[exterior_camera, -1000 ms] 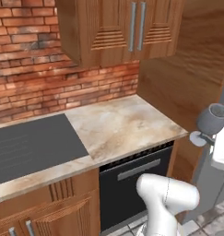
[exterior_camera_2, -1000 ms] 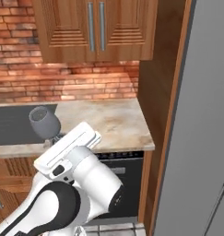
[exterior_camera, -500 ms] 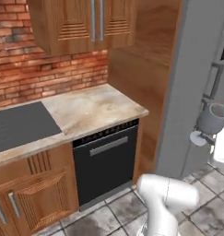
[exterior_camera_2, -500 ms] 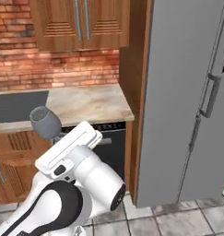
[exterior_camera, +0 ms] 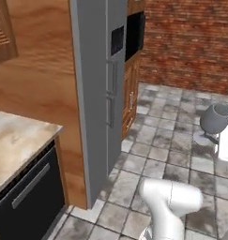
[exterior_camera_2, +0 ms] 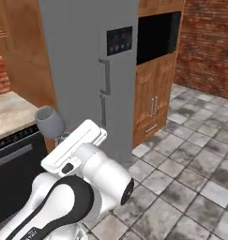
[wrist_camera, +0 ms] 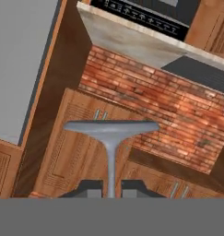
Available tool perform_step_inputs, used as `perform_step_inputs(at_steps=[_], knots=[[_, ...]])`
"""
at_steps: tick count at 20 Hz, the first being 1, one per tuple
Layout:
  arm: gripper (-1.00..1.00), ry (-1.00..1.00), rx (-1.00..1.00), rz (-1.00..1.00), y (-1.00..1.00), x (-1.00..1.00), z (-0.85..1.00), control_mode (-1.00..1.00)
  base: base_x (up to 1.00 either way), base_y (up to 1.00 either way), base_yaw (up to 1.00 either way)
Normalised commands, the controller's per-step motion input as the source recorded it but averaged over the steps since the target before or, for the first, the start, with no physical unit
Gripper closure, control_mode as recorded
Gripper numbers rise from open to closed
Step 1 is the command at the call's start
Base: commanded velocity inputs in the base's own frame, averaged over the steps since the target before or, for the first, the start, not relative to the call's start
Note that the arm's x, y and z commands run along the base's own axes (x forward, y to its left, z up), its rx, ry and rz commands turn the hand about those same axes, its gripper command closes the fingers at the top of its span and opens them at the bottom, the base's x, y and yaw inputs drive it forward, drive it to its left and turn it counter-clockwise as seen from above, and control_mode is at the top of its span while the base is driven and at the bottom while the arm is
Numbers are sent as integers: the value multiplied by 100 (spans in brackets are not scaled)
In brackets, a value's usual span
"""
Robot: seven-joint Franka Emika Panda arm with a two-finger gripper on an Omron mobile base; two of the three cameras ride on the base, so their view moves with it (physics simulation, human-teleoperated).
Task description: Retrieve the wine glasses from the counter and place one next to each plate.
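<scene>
- The fingers are clamping the thin stem of a translucent grey-blue wine glass, its round foot facing the hand camera.
- The glass is hanging in the air, right of the tall grey refrigerator.
- The marbled stone worktop is lying left of the refrigerator.

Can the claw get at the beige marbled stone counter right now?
Probably not. The claw is shut on the stem of a dark grey-blue translucent wine glass, so it is occupied, and the beige marbled stone counter lies off to the side with the arm facing the tall grey fridge.
</scene>
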Motion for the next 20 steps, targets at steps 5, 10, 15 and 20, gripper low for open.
perform_step_inputs(at_steps=[5, 10, 15, 20], knots=[[100, 0, 0, 0, 0, 0, 0, 100, 0, 0, -100], [100, 0, 0, 0, 0, 0, 0, 100, 6, 9, -98], [100, 0, 0, 0, 0, 0, 0, 100, 96, 5, -22], [100, 0, 0, 0, 0, 0, 0, 100, 100, -6, 0]])
